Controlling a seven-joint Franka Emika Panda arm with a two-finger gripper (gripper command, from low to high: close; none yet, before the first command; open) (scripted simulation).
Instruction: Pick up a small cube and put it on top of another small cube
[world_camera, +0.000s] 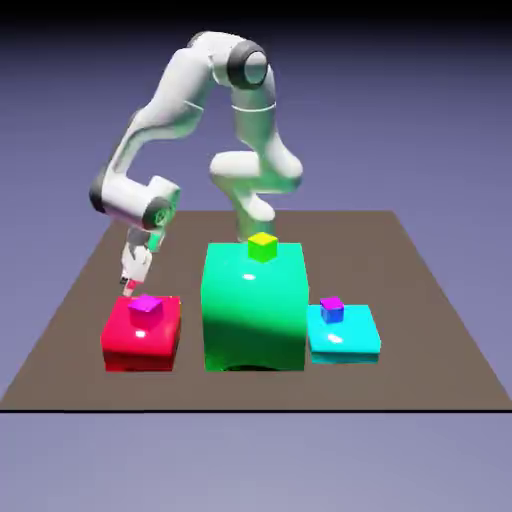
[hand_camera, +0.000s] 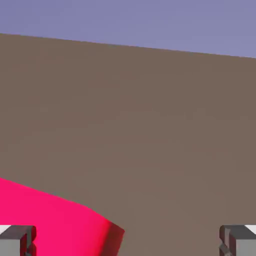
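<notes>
your gripper's (hand_camera: 128, 241) fingers were wide apart, near the red block (world_camera: 141, 335) at seven o'clock on the table (world_camera: 340, 270).

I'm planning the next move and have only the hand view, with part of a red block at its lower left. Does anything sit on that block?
Observer: Yes, a magenta cube rests on top of the red block.
Operator: And where is the cube with the yellow top?
Observer: On the big green block; the yellow-topped cube has lime-green sides.
Operator: Any other small cube?
Observer: A purple-topped blue cube on the cyan block, at the exterior view's right.
</notes>
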